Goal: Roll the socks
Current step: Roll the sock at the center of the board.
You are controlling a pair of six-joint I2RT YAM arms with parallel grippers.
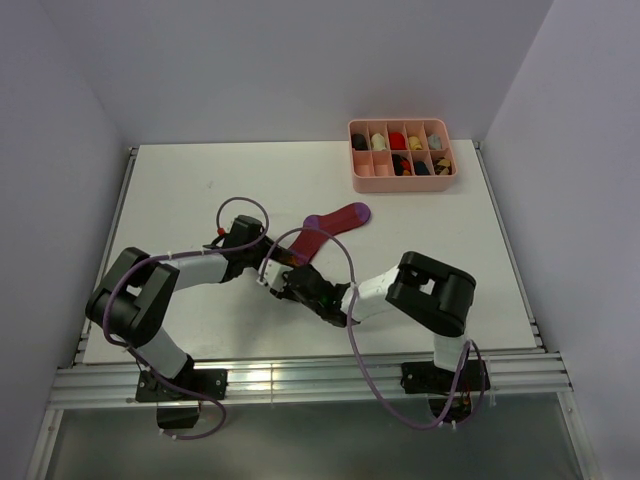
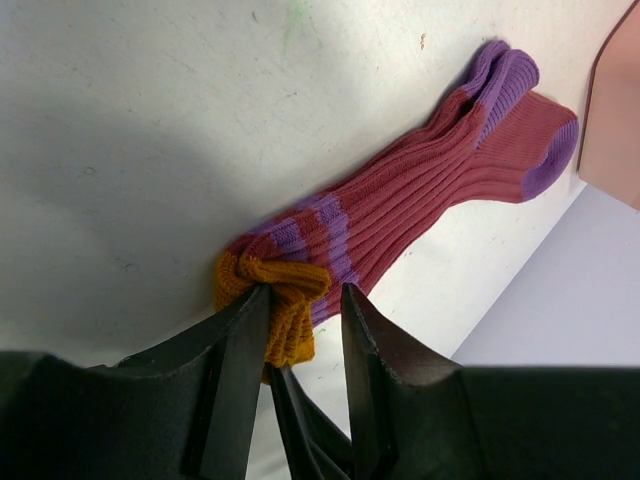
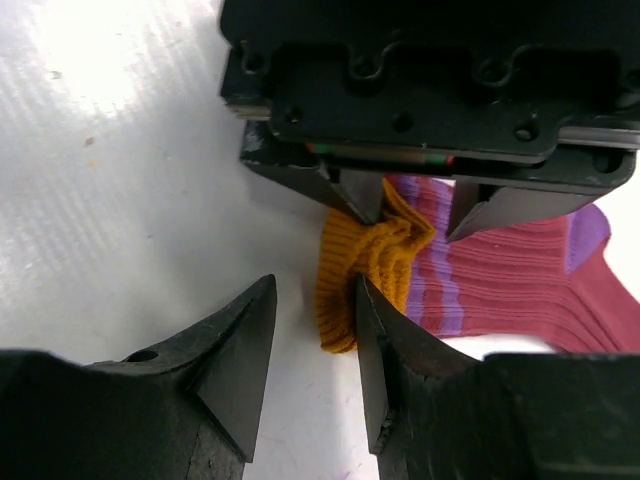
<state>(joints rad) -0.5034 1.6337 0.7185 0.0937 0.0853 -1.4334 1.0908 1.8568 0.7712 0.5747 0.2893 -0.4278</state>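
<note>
Viewing from the top, the sock lies flat mid-desk, toe toward the pink tray and cuff end nearest the arm bases, presumably where the roll is meant to start. Left wrist view: left claw looks part open around the bunched orange cuff, with a fold raised to turn over. Right wrist view: right claw stands apart, one finger against the cuff's edge, apparently placed to help grip.
</note>
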